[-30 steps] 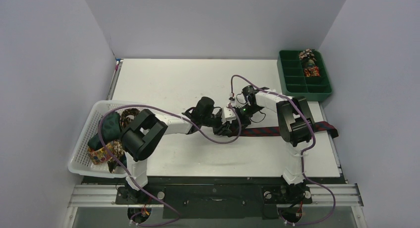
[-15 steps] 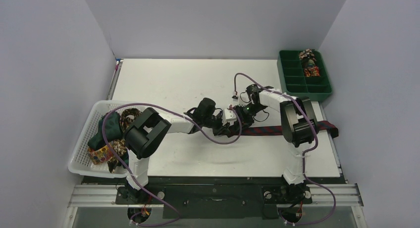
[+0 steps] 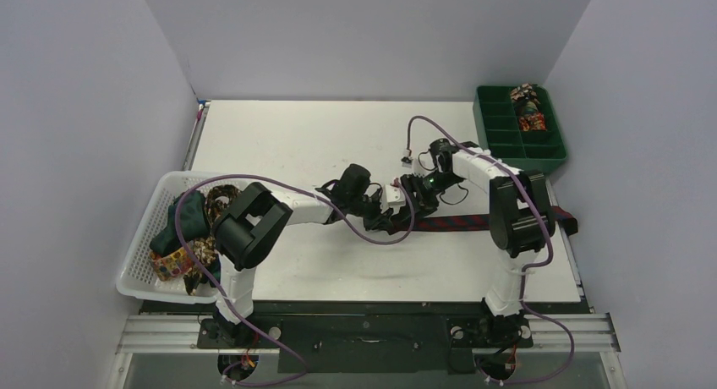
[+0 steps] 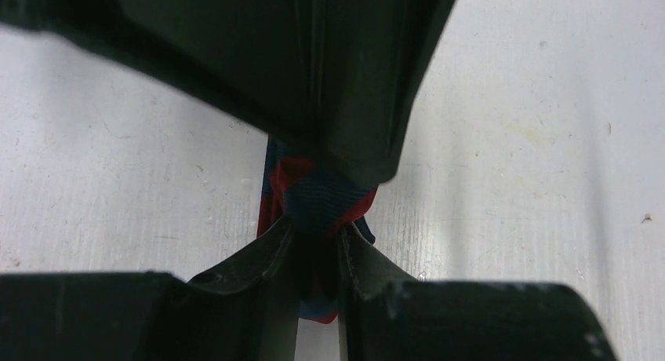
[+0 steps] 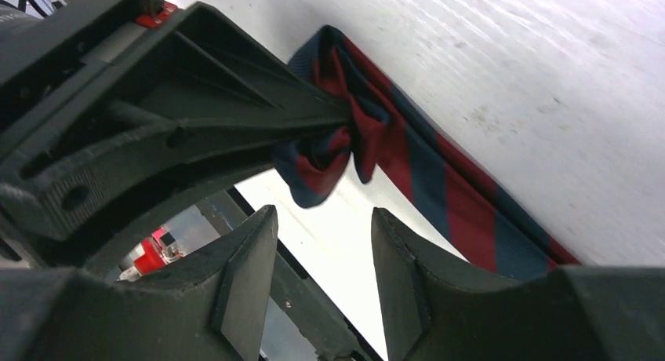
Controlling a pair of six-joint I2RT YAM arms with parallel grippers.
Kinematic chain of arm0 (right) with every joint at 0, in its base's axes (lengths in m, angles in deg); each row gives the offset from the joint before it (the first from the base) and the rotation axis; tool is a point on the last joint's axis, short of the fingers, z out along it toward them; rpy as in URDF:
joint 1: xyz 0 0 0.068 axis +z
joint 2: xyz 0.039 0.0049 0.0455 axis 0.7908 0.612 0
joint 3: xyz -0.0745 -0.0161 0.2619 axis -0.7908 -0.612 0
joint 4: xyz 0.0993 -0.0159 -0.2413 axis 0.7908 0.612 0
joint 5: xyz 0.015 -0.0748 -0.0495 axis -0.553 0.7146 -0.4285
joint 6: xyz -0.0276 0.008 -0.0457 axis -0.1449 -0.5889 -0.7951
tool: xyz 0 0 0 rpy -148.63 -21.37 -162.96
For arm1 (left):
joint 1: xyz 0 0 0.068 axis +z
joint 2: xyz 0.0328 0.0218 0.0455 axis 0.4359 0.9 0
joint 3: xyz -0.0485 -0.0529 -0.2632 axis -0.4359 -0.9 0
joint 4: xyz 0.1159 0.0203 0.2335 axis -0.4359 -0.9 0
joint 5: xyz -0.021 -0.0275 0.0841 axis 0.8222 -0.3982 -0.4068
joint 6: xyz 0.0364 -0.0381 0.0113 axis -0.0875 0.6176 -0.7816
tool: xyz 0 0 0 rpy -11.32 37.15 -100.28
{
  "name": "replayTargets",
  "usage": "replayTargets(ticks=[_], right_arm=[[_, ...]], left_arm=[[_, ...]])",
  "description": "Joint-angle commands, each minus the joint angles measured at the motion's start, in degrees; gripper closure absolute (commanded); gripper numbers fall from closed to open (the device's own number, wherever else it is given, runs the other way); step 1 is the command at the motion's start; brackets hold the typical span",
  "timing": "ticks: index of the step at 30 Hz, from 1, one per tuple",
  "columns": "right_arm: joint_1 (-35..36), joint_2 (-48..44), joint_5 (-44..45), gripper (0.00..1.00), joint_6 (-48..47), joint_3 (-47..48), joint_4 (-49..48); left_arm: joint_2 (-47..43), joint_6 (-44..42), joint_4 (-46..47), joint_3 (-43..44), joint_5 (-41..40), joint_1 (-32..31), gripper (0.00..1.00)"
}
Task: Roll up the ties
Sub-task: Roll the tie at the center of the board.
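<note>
A navy tie with red stripes (image 3: 457, 223) lies flat across the table's right half, its far end at the right edge. Its near end is folded into a small bunch (image 4: 317, 196), and my left gripper (image 4: 317, 239) is shut on that bunch. In the right wrist view the same bunch (image 5: 333, 153) hangs from the left gripper's fingers, and the rest of the tie (image 5: 463, 212) runs off to the lower right. My right gripper (image 5: 323, 224) stands open just short of the bunch, with nothing between its fingers. In the top view both grippers meet near the table's middle (image 3: 406, 205).
A white mesh basket (image 3: 139, 254) at the left edge holds several more ties (image 3: 190, 228). A green compartment tray (image 3: 499, 135) at the back right holds rolled ties (image 3: 528, 110) in its far cells. Purple cables loop over both arms.
My right gripper has let go of the tie end, opened and drawn back to the right. My left gripper has closed down on the folded end and holds it.
</note>
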Motion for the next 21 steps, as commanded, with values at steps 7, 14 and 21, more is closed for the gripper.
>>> replayTargets(ticks=[7, 14, 21], right_arm=[[2.08, 3.31, 0.19, 0.72, 6.28, 2.18, -7.44], [1.96, 3.33, -0.48, 1.00, 5.64, 1.48, -7.75], [1.23, 3.61, 0.16, 1.00, 4.80, 0.93, -7.29]], left_arm=[[2.16, -1.72, -7.42, 0.89, -0.63, 0.26, 0.85], [1.57, -0.69, -6.64, 0.77, -0.83, 0.56, 0.76], [-5.59, 2.80, 0.30, -3.08, -0.13, 2.33, 0.21]])
